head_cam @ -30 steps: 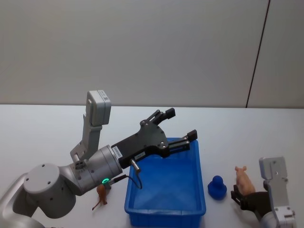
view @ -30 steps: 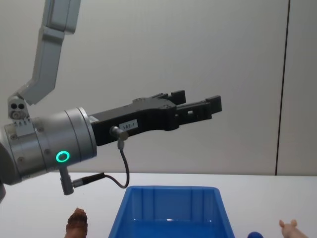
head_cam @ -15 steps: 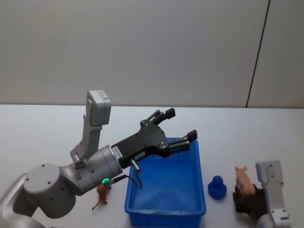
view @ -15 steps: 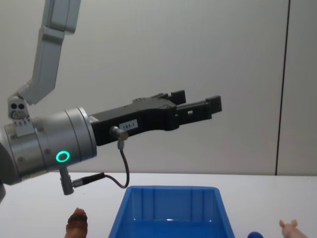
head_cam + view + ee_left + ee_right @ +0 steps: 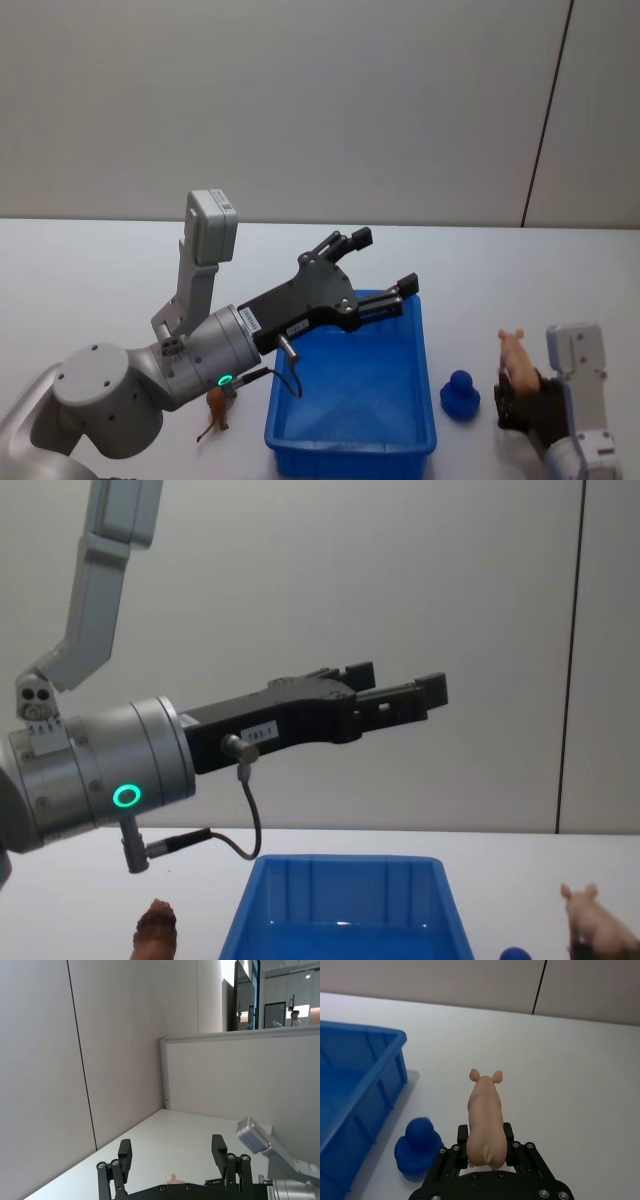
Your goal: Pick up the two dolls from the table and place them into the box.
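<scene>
Down at the near right corner of the tabletop (image 5: 570,1060), the right tool (image 5: 485,1132) is clamped on a little pink pig (image 5: 485,1110). Its jaws pinch the pig's rear flanks and the snout points away from the wrist. From the chest view I'd guess the pig is just clear of the surface, but I can't say for sure.

Just beside it on the box side sits the blue doll (image 5: 417,1145), loose on the tabletop and not touching the pig or the box. Next over is the box (image 5: 350,450), and nothing shows inside it.

The left tool (image 5: 383,262) hangs above the box's far end with its jaws spread wide and nothing in them. The brown doll (image 5: 216,408) stands on the tabletop near the box's left front corner, tucked under that arm.

So I'd call this the carry step for the first toy: grasp done, drop not yet. Next move should be lifting high enough to clear both the blue doll and the thick rim, swinging left over the box, then letting go. One thing to watch is that the left arm is parked right over the bin.
</scene>
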Robot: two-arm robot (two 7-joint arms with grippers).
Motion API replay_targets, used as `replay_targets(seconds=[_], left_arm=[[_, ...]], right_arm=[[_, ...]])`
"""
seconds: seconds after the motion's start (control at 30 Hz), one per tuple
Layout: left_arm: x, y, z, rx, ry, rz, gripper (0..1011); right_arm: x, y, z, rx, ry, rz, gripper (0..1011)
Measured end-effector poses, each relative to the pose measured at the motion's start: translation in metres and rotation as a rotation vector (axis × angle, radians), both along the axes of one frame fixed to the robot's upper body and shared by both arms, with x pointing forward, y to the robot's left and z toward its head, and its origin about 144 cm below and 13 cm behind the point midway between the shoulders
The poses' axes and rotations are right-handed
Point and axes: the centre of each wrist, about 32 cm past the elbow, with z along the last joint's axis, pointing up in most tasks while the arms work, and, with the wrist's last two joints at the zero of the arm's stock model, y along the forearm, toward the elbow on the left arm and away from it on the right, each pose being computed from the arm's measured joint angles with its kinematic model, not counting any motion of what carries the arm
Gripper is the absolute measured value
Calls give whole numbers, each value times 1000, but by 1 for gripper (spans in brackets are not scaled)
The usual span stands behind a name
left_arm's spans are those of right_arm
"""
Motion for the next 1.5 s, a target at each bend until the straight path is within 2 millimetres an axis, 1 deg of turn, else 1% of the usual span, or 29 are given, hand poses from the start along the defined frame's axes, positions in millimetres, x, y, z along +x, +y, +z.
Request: replay_targets(seconds=[0.23, 0.53, 0.73, 1.07, 1.17, 1.2, 1.27, 1.33, 1.4, 1.5], left_arm=[[0, 0, 0, 0, 0, 0, 1001], [0, 0, 0, 0, 0, 0, 1001], [0, 0, 0, 0, 0, 0, 1001], [0, 0, 0, 0, 0, 0, 1001], [0, 0, 0, 0, 0, 0, 1001], [0, 0, 0, 0, 0, 0, 1001], [0, 0, 0, 0, 0, 0, 1001], [0, 0, 0, 0, 0, 0, 1001], [0, 0, 0, 0, 0, 0, 1001], [0, 0, 0, 0, 0, 0, 1001]], right_arm=[[-1, 3, 16, 22, -60, 48, 373], [1, 12, 30, 52, -98, 153, 374], [5, 21, 34, 65, -103, 225, 373], [14, 43, 31, 70, -82, 352, 373], [16, 48, 30, 69, -79, 376, 412], [17, 49, 29, 69, -79, 380, 467], [18, 51, 29, 68, -79, 390, 516], [19, 55, 28, 67, -77, 400, 599], [19, 56, 27, 67, -77, 406, 639], [21, 59, 26, 66, -76, 413, 754]])
